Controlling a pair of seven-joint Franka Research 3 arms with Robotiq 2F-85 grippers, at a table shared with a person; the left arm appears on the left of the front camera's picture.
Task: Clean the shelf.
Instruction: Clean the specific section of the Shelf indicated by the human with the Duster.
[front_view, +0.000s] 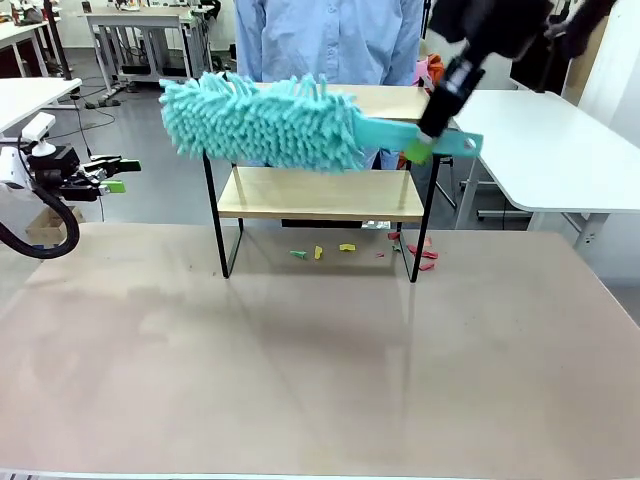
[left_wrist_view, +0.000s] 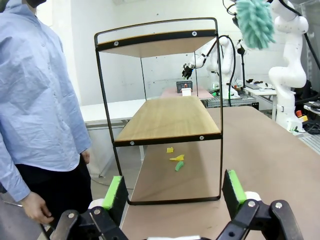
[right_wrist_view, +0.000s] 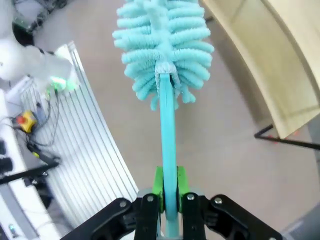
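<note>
My right claw (front_view: 418, 150) was shut tight on the handle of the fluffy duster (front_view: 262, 122), held up in front of the shelf (front_view: 318, 194). The shelf stood near the table's (front_view: 300, 380) far edge, with scraps (front_view: 320, 252) under it. My left claw (front_view: 113, 176) hung open past the table's left edge, well apart.

The shelf (front_view: 318, 193) stands far on the worktop (front_view: 320, 360), with a person (front_view: 330, 40) behind it and scraps (front_view: 320, 252) under it. The duster (front_view: 265, 122) is before the top board, its handle at the right in the right end effector (front_view: 420, 148).
</note>
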